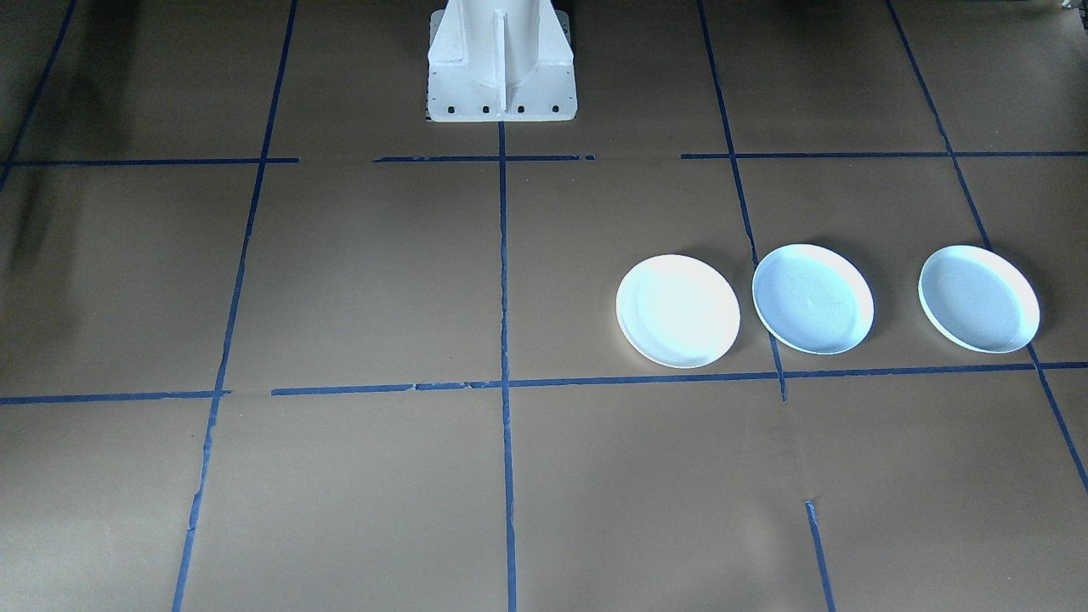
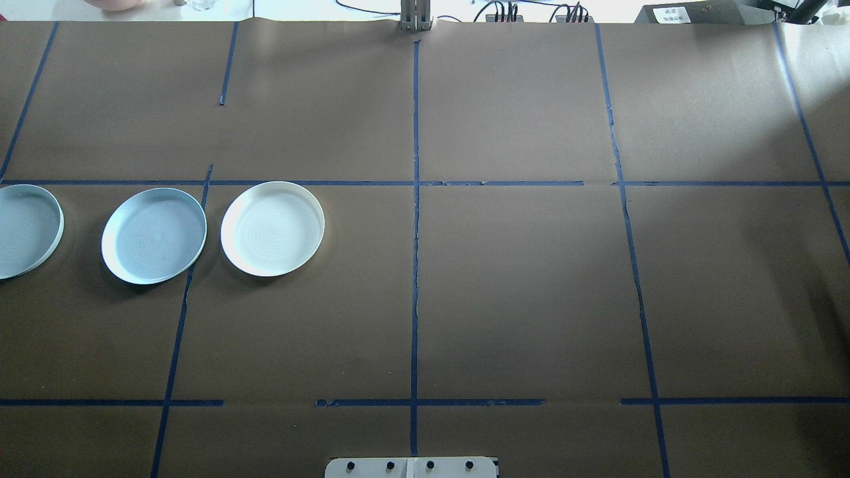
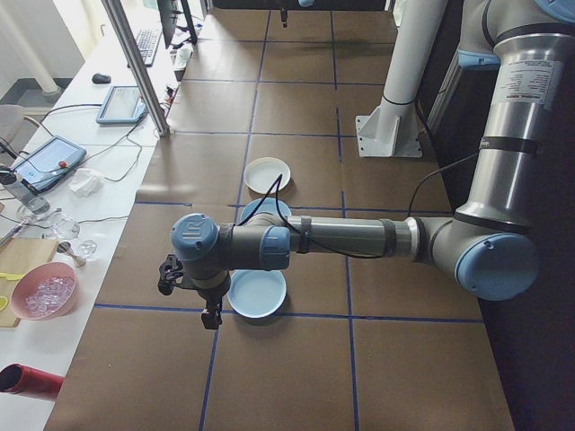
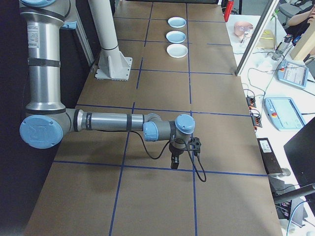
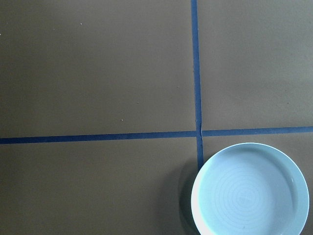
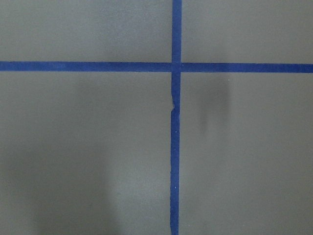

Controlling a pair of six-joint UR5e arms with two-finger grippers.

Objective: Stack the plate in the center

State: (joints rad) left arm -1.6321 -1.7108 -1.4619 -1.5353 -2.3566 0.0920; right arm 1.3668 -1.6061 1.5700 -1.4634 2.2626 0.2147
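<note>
Plates lie in a row on the table's left side: outer pale-blue plate [image 2: 26, 230], middle blue plate [image 2: 153, 235], white plate [image 2: 272, 228]. They look rigid, light and slick; a raised rim is the likeliest hold. Left gripper [image 3: 210, 314] hangs beside the outer plate, right gripper [image 4: 174, 161] well apart; I cannot tell how either's fingers stand. Open table [image 2: 531, 285] surrounds both.

We log two arms: silver tube links, light blue joint caps, grey collars, white printed labels on the upper links. Black cable [image 4: 147, 147] trails to each black pincer. White flanged pedestal [image 1: 501, 64], row of dark bolt holes.
</note>
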